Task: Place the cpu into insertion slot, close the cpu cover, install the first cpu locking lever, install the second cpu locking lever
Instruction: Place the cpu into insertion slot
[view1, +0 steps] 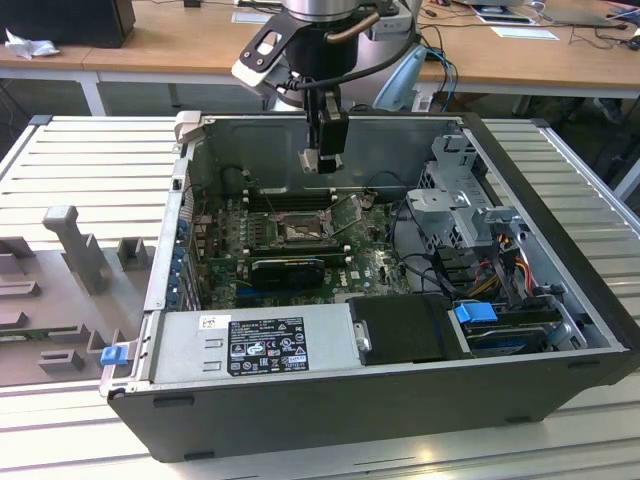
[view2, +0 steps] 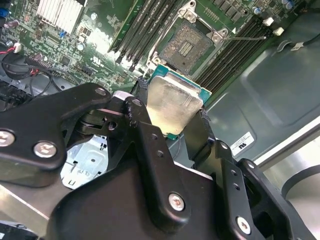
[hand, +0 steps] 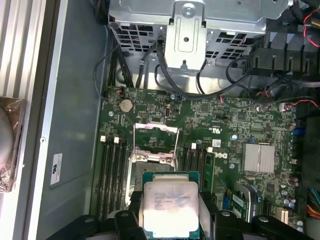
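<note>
My gripper (view1: 322, 158) hangs inside the open computer case, shut on the cpu (view1: 322, 162). Both wrist views show the cpu's silvery top (view2: 172, 102) (hand: 169, 204) clamped between the two black fingers (view2: 141, 102). The insertion slot (view1: 300, 232) lies uncovered below on the green motherboard, its golden-brown contact field (view2: 186, 47) bare. In the first wrist view the cpu hovers over the slot's near edge (hand: 150, 162). The cpu cover (hand: 156, 139) stands swung up at the socket's right side, seen as a thin frame (view1: 346, 213) in the exterior view. A thin wire lever (view2: 250, 37) sticks out beside the socket.
The case wall (view1: 330, 140) is close behind the gripper. Long black memory slots (hand: 112, 170) flank the socket. A drive cage (view1: 460, 200) with cables fills the exterior view's right, and a power supply (view1: 255, 345) sits at the front. A silver heatsink (hand: 259, 157) stands on the board.
</note>
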